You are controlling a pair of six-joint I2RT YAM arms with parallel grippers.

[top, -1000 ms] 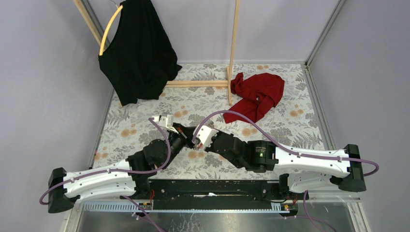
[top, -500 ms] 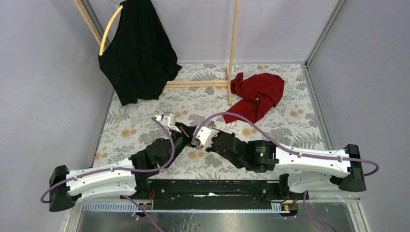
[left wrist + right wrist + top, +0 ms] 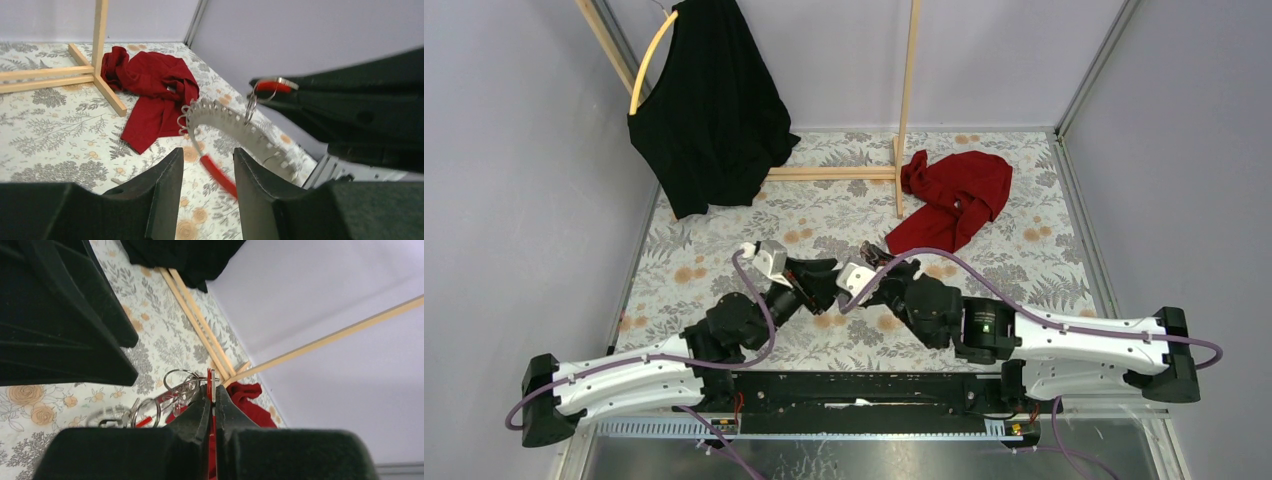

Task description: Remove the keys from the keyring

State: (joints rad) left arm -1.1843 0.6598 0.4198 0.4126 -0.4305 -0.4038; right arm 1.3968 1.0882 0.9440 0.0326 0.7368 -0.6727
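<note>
Evidently the R pincer (image 3: 211, 392) was clamped shut on the thin red-tagged key (image 3: 211, 376), w/ the light, floppy keyring (image 3: 225, 117) dangling off it above the surface (image 3: 50, 125), so the partly open, empty L pincer (image 3: 207, 156) looked best placed to pinch its strap.

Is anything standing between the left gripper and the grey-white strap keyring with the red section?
Nothing visible does. The grey-white perforated strap keyring hangs from the red key tag pinched by the right gripper, just ahead of the left gripper, jaws open.
</note>
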